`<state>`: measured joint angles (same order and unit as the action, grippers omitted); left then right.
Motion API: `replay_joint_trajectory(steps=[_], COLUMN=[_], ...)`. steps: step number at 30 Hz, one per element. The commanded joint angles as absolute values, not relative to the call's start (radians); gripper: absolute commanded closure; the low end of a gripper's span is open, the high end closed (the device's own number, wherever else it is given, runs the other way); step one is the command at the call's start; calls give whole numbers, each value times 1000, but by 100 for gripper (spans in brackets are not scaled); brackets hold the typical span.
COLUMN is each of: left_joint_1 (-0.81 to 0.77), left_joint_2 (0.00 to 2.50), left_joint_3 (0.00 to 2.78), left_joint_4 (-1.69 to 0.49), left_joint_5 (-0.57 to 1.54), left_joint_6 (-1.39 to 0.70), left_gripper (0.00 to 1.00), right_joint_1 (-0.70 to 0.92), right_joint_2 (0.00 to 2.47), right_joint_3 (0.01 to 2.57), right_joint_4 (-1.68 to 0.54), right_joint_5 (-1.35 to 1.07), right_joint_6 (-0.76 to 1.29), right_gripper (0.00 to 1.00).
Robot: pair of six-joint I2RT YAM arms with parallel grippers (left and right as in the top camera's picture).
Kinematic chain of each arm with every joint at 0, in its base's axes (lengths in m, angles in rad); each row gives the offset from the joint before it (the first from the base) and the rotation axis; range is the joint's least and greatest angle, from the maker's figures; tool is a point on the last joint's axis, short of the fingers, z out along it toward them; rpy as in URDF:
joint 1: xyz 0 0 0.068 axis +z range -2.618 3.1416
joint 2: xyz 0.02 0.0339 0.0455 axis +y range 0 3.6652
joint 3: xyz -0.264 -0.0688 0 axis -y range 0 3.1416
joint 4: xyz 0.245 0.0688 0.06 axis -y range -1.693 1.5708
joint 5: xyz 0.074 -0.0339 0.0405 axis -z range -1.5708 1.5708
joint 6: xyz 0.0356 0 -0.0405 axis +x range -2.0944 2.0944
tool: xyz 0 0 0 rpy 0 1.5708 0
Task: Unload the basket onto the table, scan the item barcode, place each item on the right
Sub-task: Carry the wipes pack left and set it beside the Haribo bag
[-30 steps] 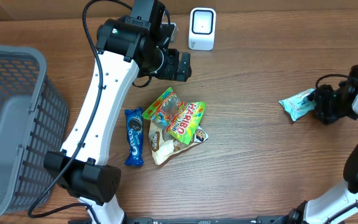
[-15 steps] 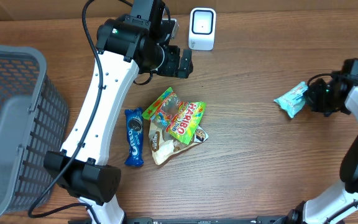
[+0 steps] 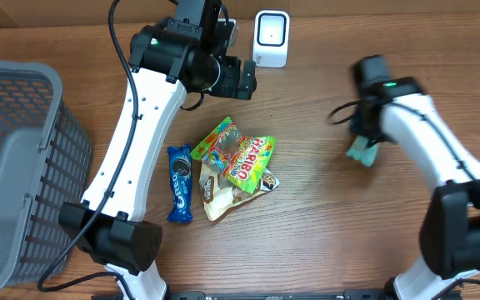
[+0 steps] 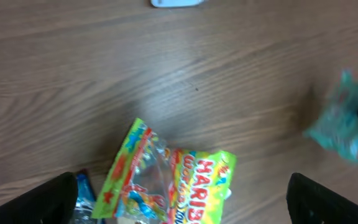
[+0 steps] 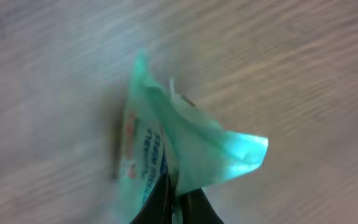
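Note:
A teal wipes packet (image 5: 179, 149) hangs pinched at its lower edge in my right gripper (image 5: 179, 210), which is shut on it. From overhead the packet (image 3: 361, 152) is a blurred teal patch just below the right gripper (image 3: 362, 133), above the table right of centre. The white barcode scanner (image 3: 271, 37) stands at the back, and its edge (image 4: 176, 2) shows in the left wrist view. Wide open, my left gripper (image 3: 242, 79) hovers left of the scanner with nothing in it. Its dark fingertips (image 4: 55, 199) frame a Haribo bag (image 4: 194, 186).
A pile of snack packets lies mid-table: the Haribo bag (image 3: 250, 158), a blue Oreo pack (image 3: 179, 183) and a pale packet (image 3: 219, 196). A grey mesh basket (image 3: 7, 167) fills the left edge. The teal packet (image 4: 344, 121) shows blurred at the right of the left wrist view.
My right gripper closed on the teal packet and swung it left, from the table's right edge toward the middle. The left arm barely moved.

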<state>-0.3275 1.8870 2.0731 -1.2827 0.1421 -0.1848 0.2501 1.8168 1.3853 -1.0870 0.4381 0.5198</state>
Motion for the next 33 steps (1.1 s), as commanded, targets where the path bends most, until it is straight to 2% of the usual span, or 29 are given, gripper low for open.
replay_joint_trajectory(steps=[1,8,20,26,33], left_joint_1=[-334,-334,-333,-333,-333], left_joint_2=[1893,1893,1893,1893,1893], left_joint_3=[2077,2077,2077,2077,2077], left_joint_4=[-1269,-1250,-1244,-1245,-1248], left_joint_5=[66,51,44,41,41], left_joint_6=[-188,-188,-188,-187,-187], left_gripper=[1,0,0,0,0], right_joint_1=[405,572,802,830,731], right_joint_2=[1834,1939,1962,1962,1933], right_joint_3=[1400,1400,1400,1416,1557], right_joint_4=[-1136,-1188,-1119,-1050,-1086], right_joint_5=[672,668,648,415,100], right_joint_6=[678,735,725,572,477], right_gripper=[96,96,96,90,81])
